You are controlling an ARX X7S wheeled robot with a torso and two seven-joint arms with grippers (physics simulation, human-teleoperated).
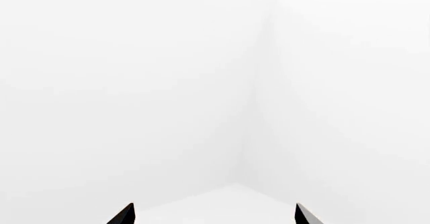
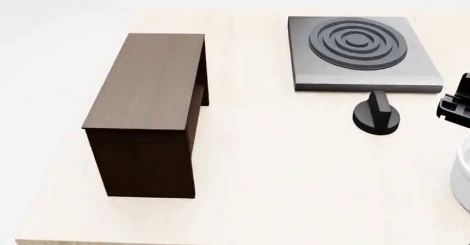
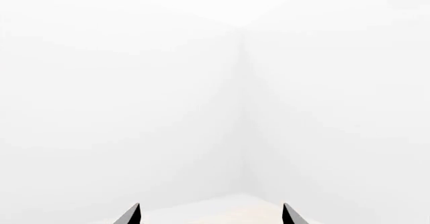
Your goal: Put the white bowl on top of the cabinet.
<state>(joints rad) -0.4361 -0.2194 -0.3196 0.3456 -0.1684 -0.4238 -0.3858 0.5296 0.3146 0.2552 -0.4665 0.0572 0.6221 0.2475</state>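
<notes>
The cabinet (image 2: 151, 85) is standing on the pale wooden table (image 2: 294, 162) at the left of the head view, its long axis running away from the robot, one narrow end facing the near table edge. Its lighter top is lying flat and bare.

The white bowl (image 2: 463, 179) is showing only as a curved sliver at the right edge of the head view (most of it is cut off), well apart from the cabinet. Which way its mouth is facing cannot be told.

A grey stove plate (image 2: 364, 52) with rings is sitting at the far right, a black knob (image 2: 377, 115) just in front of it.

The left gripper (image 1: 215, 216) and right gripper (image 3: 211, 215) are each showing two dark fingertips spread wide, holding nothing, facing white walls.
</notes>
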